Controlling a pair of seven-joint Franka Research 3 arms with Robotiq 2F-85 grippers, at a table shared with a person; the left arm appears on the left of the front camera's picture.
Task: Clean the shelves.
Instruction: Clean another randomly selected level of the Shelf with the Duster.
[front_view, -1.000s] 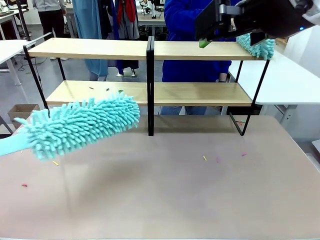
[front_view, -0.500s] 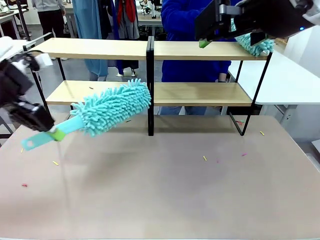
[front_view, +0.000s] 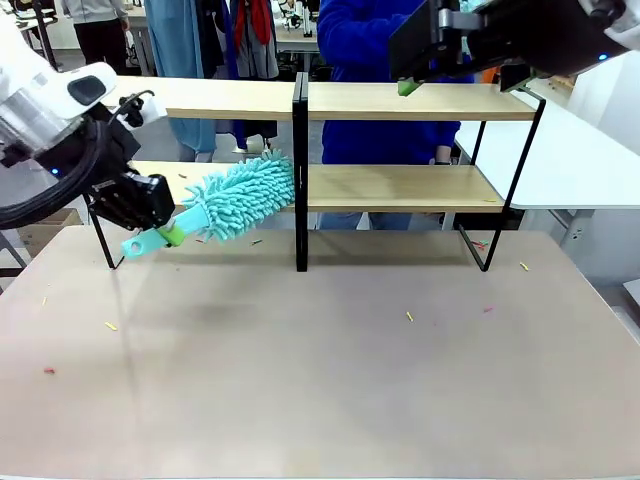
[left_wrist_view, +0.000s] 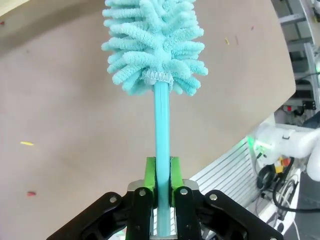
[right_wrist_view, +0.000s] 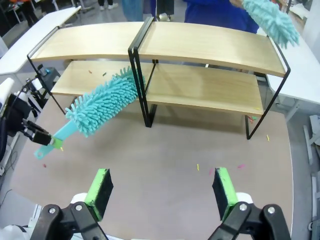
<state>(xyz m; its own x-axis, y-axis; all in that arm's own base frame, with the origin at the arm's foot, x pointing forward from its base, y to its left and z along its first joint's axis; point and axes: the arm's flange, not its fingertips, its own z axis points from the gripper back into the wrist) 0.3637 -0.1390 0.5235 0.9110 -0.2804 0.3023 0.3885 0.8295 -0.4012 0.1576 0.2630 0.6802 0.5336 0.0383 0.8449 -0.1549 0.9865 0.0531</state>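
The shelves (front_view: 220, 97) (right_wrist_view: 200, 45) stand at the table's far side, light boards on a black frame. My left gripper (front_view: 160, 238) (left_wrist_view: 161, 170) is shut on the handle of a teal fluffy duster (front_view: 243, 193) (left_wrist_view: 155, 40). The duster's head lies over the lower left board, close to the central upright. My right gripper (right_wrist_view: 161, 192) is open with nothing between its green pads, high above the table; its arm (front_view: 520, 35) hangs over the upper right board. A second teal duster (right_wrist_view: 272, 20) hovers above the upper right board's far end, near a person in blue (front_view: 380, 40).
Small coloured scraps lie on the beige tabletop (front_view: 330, 400), such as a yellow one (front_view: 409, 316) and a red one (front_view: 48, 370). A few bits (right_wrist_view: 104, 74) sit on the lower left board. A white table (front_view: 590, 150) stands at the right.
My left arm has come in from the left and swung its duster up and away, so the head now lies over the lower left board. The second duster has left the upper right board's end.
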